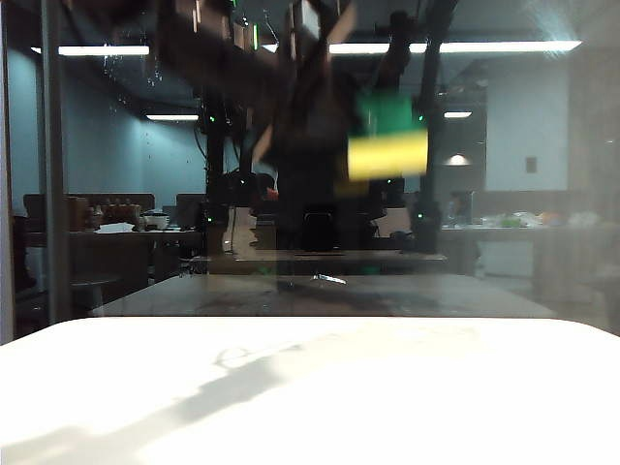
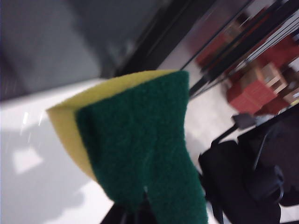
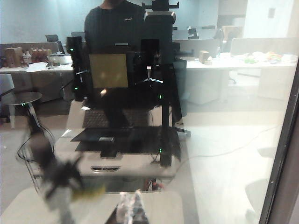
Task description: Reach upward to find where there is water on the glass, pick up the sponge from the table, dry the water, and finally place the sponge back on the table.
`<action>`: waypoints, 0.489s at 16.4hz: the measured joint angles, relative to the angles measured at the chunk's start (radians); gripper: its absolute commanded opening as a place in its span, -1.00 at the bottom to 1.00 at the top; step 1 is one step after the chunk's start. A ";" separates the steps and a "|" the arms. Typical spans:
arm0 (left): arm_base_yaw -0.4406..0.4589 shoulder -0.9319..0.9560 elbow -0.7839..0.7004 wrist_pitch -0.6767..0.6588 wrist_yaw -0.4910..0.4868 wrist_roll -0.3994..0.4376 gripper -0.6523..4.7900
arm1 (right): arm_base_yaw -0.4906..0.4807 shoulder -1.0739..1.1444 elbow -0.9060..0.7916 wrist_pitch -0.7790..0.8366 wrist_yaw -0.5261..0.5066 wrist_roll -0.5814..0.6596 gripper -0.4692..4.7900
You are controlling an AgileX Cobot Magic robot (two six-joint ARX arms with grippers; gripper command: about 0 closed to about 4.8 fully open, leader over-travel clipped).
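The left gripper (image 2: 140,217) holds the sponge (image 1: 387,140) clamped, raised off the table (image 1: 310,407) before the glass (image 1: 542,194); the right gripper is shut and empty; drying and return remain.

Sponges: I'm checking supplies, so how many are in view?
1. The sponge, yellow with a green layer, is held shut in the left gripper, raised before the glass above the table. No other shows.
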 measured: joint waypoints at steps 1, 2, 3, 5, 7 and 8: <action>0.000 -0.019 0.045 -0.008 0.001 0.014 -0.78 | 0.000 0.000 0.000 0.000 0.000 0.000 -0.86; 0.000 -0.027 0.090 -0.027 0.001 0.029 -0.78 | 0.000 0.000 0.000 0.000 -0.001 0.000 -0.86; 0.000 -0.036 0.164 -0.074 0.001 0.056 -0.78 | 0.000 0.000 0.000 -0.001 -0.001 0.000 -0.86; 0.000 -0.039 0.335 -0.204 -0.002 0.118 -0.78 | 0.000 -0.006 0.000 -0.003 -0.001 0.000 -0.86; 0.000 -0.039 0.492 -0.304 -0.023 0.179 -0.78 | 0.000 -0.021 0.000 -0.003 -0.001 0.000 -0.86; 0.000 -0.039 0.542 -0.322 -0.037 0.185 -0.78 | 0.000 -0.024 0.000 -0.002 -0.001 0.000 -0.86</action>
